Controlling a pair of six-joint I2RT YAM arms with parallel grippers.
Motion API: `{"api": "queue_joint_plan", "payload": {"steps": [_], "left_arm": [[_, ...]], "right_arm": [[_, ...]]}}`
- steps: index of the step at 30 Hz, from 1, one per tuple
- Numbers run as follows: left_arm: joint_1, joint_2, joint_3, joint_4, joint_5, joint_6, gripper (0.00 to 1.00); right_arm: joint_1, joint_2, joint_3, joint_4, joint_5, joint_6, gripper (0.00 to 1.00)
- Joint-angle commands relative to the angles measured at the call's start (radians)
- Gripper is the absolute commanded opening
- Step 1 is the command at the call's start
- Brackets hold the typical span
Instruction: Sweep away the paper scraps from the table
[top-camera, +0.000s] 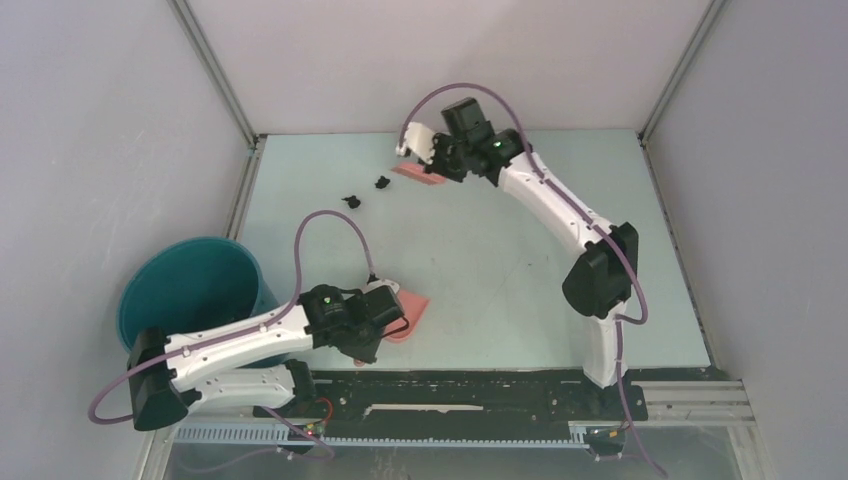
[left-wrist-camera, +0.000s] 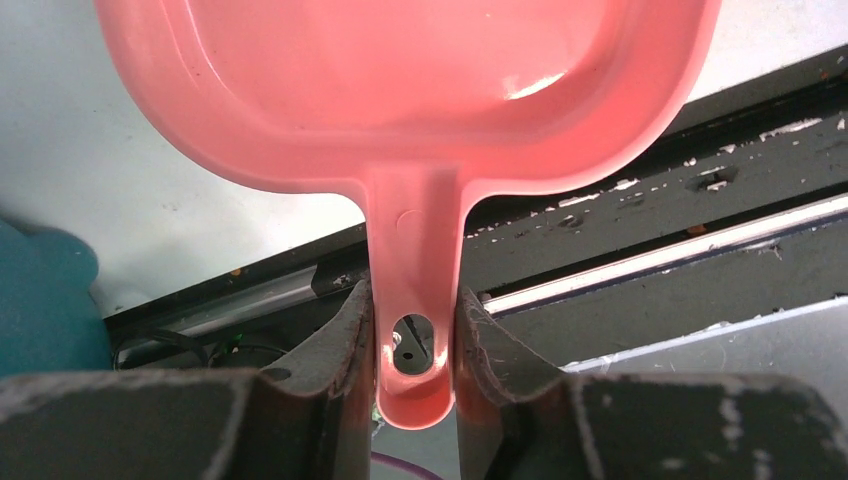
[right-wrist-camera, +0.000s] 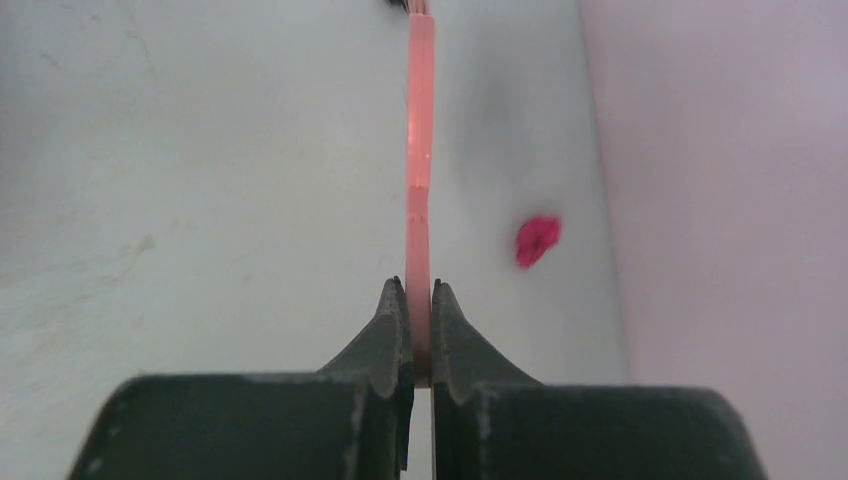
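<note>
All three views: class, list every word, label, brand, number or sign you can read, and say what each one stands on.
None: no readable text in any view.
The dustpan has only a blank round moulded mark on its handle.
The brush, table and bucket show no markings.

Bucket stands at the near-left corner of the counter. Just right of it, at the near edge, is the dustpan, its handle between the fingers of the left hand. The brush, in the right hand, is at far centre, with two paper scraps on the counter to its left and one more beside its handle, close to the wall.
</note>
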Motion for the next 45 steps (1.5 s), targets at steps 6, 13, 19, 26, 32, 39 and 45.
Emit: {"api": "queue_joint_plan", "payload": {"steps": [6, 13, 19, 26, 32, 39, 45], "left_arm": [[-0.018, -0.085, -0.032, 0.018, 0.048, -0.001, 0.0], [-0.024, -0.149, -0.044, -0.01, 0.032, -0.023, 0.0], [-0.029, -0.187, -0.067, 0.03, 0.071, -0.056, 0.0], [-0.033, -0.255, -0.096, 0.051, 0.099, -0.056, 0.0], [-0.035, -0.273, -0.108, 0.052, 0.12, -0.045, 0.0], [-0.037, -0.293, -0.122, 0.07, 0.156, -0.034, 0.0], [-0.039, -0.293, -0.108, 0.06, 0.156, -0.019, 0.0]], "right_arm": [[0.09, 0.034, -0.308, 0.86, -0.128, -0.652, 0.0], [0.096, 0.307, -0.042, 0.902, -0.256, -0.832, 0.0], [0.083, 0.467, 0.131, 0.775, -0.341, -0.997, 0.0], [0.091, 0.518, 0.161, 0.642, -0.382, -1.134, 0.0], [0.103, 0.485, 0.114, 0.488, -0.317, -1.188, 0.0], [0.102, 0.338, -0.148, 0.521, -0.276, -1.222, 0.0], [0.095, 0.132, -0.405, 0.491, -0.215, -1.163, 0.0]]}}
